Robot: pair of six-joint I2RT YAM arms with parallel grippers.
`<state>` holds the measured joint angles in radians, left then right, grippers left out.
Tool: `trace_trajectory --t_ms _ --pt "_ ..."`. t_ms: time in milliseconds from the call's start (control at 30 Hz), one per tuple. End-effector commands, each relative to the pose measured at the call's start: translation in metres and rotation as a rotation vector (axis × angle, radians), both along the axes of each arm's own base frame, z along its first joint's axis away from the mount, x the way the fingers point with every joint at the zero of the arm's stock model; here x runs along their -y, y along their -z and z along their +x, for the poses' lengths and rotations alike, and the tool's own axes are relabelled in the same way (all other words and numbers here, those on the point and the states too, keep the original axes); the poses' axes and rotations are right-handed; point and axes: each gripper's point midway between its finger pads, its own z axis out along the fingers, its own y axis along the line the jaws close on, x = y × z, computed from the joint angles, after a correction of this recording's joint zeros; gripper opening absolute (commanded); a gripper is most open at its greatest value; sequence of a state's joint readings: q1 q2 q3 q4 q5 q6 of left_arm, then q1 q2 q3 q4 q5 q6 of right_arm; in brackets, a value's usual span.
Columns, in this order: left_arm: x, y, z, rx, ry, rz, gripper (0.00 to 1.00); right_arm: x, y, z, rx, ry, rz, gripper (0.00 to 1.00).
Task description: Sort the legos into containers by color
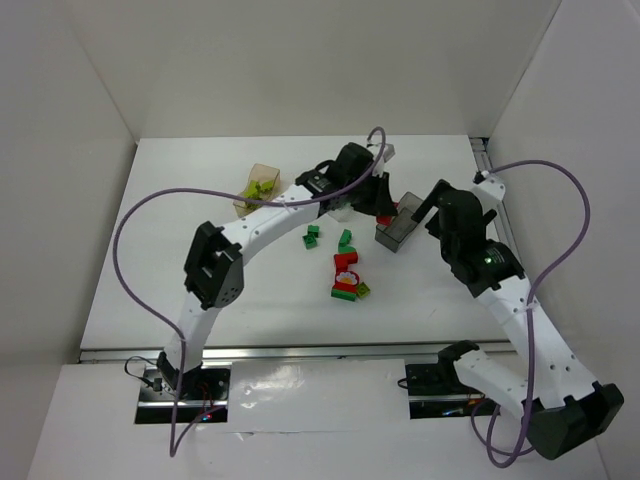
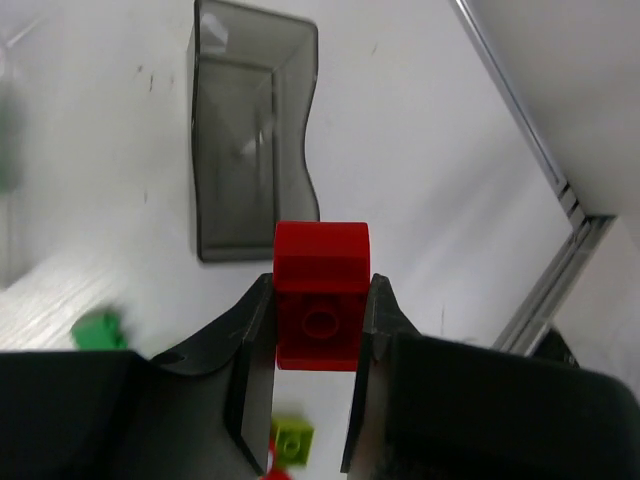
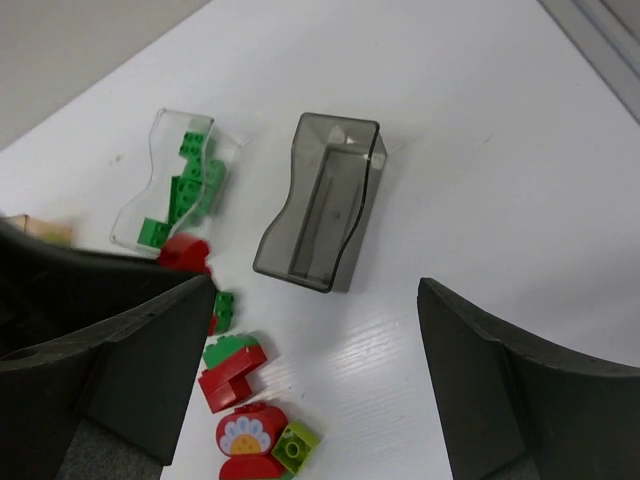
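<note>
Three see-through tubs stand on the white table. The amber tub is at the upper left of the top view and holds lime bricks. The clear tub, at the upper left of the right wrist view, holds dark green bricks. The smoky grey tub stands just to its right, near but apart from it.

The left gripper is clamped on a red brick, one finger pressed against each side. In the left wrist view the brick sits at mid-frame, held above the table just below the near end of the smoky grey tub. In the top view this gripper is at upper centre, between the clear and grey tubs.

The right gripper has its fingers spread wide with nothing between them. It hangs over the table just to the right of the grey tub in the top view.

Loose pieces lie at the centre of the top view, below the tubs. Two green bricks lie near each other, with a red brick below the right-hand one. Lower still is a small cluster, which the right wrist view shows as a red flower-printed piece touching a lime brick
</note>
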<state>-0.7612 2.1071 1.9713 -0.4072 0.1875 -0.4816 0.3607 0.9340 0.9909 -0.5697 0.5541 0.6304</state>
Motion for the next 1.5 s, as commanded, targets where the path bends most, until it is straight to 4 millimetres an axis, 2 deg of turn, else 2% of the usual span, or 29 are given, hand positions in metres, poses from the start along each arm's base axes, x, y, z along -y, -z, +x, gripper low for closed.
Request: trace_trajectory --t_ms 0,33,67,167,200,233,333,367,467,500,533,600,633,667,700,767,800,833,867,900,933,967,1000,1033,1067,1167,1267,1300,1467 --pt "0.025 0.024 0.019 -0.045 -0.010 -0.027 0.00 0.020 -0.016 -0.010 0.041 0.092 -0.002 0.89" --pt "0.033 0.010 0.027 -0.014 -0.009 -0.056 0.00 0.021 -0.014 -0.011 0.032 0.092 -0.006 0.89" --pt "0.037 0.012 0.031 -0.019 -0.015 -0.065 0.00 0.023 -0.017 -0.013 0.044 0.103 -0.007 0.89" --pt "0.053 0.036 0.042 -0.018 -0.016 -0.057 0.13 0.026 -0.024 -0.017 0.062 0.111 -0.004 0.89" --pt "0.058 0.028 0.047 0.012 -0.009 -0.072 0.37 0.027 -0.023 -0.019 0.054 0.111 -0.008 0.89" --pt "0.060 0.045 0.054 0.015 -0.011 -0.051 0.49 0.027 -0.023 -0.019 0.054 0.111 -0.008 0.89" --pt "0.063 0.034 0.052 0.032 0.017 -0.063 0.85 0.027 -0.022 -0.021 0.044 0.115 -0.005 0.89" --pt "0.061 0.032 0.050 0.030 0.017 -0.061 0.89 0.027 -0.022 -0.021 0.044 0.115 -0.005 0.89" --pt "0.053 0.008 0.040 0.058 0.038 -0.070 0.92 0.022 -0.018 -0.019 0.039 0.091 0.007 0.89" --pt "0.047 0.011 0.036 0.049 0.031 -0.054 0.92 0.016 -0.016 -0.017 0.040 0.062 0.025 0.89" --pt "0.039 -0.015 0.032 0.089 0.028 -0.066 0.92 0.012 -0.014 -0.016 0.036 0.037 0.023 0.89" --pt "0.021 -0.026 0.031 0.116 -0.025 -0.026 0.88 0.006 0.000 -0.012 -0.007 0.013 0.021 0.89" --pt "0.003 -0.041 0.028 0.126 -0.056 -0.016 0.86 -0.002 0.011 -0.012 -0.044 -0.035 0.020 0.89" --pt "-0.009 -0.044 0.027 0.136 -0.098 0.013 0.84 -0.009 0.015 -0.007 -0.060 -0.063 0.022 0.89" --pt "-0.032 -0.023 0.024 0.072 -0.151 0.072 0.79 -0.020 0.024 -0.006 -0.079 -0.127 0.034 0.89" --pt "-0.073 -0.020 0.028 0.038 -0.258 0.118 0.78 -0.033 0.054 -0.006 -0.155 -0.194 0.038 0.89" --pt "-0.099 -0.033 0.028 0.032 -0.354 0.121 0.76 -0.039 0.066 -0.006 -0.187 -0.233 0.042 0.89" --pt "-0.125 -0.008 0.018 -0.033 -0.401 0.193 0.76 -0.054 0.075 -0.005 -0.205 -0.295 0.080 0.89" --pt "-0.151 -0.003 0.020 -0.056 -0.471 0.216 0.76 -0.068 0.096 -0.009 -0.269 -0.344 0.076 0.89" --pt "-0.173 -0.017 0.017 -0.038 -0.546 0.201 0.78 -0.078 0.102 -0.009 -0.284 -0.389 0.074 0.89" --pt "-0.193 0.004 0.007 -0.079 -0.582 0.241 0.78 -0.094 0.106 -0.008 -0.291 -0.444 0.095 0.91" --pt "-0.214 0.006 0.008 -0.098 -0.631 0.241 0.79 -0.111 0.118 -0.009 -0.333 -0.496 0.069 0.93" --pt "-0.227 -0.005 0.001 -0.090 -0.657 0.215 0.79 -0.122 0.122 -0.009 -0.346 -0.543 0.056 0.93" --pt "-0.243 0.010 -0.006 -0.120 -0.680 0.245 0.79 -0.134 0.117 -0.004 -0.337 -0.573 0.047 0.94" --pt "-0.248 0.011 -0.007 -0.122 -0.697 0.234 0.79 -0.149 0.132 -0.008 -0.386 -0.611 0.027 0.94" --pt "-0.264 0.019 -0.015 -0.129 -0.725 0.246 0.79 -0.174 0.146 -0.002 -0.407 -0.680 -0.029 0.94" --pt "-0.267 0.028 -0.020 -0.146 -0.723 0.265 0.79 -0.191 0.151 0.008 -0.410 -0.712 -0.048 0.92" --pt "-0.271 0.034 -0.021 -0.158 -0.731 0.276 0.79 -0.192 0.165 0.011 -0.447 -0.717 -0.070 0.91" --pt "-0.279 0.040 -0.026 -0.170 -0.741 0.287 0.79 -0.205 0.184 0.011 -0.492 -0.742 -0.110 0.84"
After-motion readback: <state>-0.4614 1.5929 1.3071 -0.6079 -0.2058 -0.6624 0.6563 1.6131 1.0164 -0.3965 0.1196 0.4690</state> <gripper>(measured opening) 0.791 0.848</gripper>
